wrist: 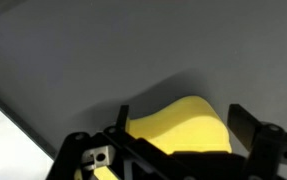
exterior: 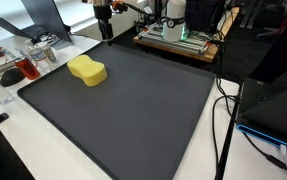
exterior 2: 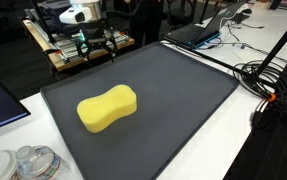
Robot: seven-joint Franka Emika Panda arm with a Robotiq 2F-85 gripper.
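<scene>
The black gripper (wrist: 179, 112) hung wide open and empty at the far edge of the dark grey mat (exterior: 143, 110), apart from the yellow peanut-shaped foam sponge (exterior: 86, 71). An off-centre approach would likely have nudged the soft sponge aside.

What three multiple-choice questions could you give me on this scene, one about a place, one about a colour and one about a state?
1. Where does the sponge lie? A on the dark mat; B on a shelf; C in a box.
2. What colour is the sponge? A green; B yellow; C pink.
3. How is the hand? A shut on the sponge; B open and empty; C shut and empty.
Answers: 1 A, both exterior views show it on the mat. 2 B, it is plainly yellow. 3 B, its fingers stand apart, away from the sponge.
</scene>
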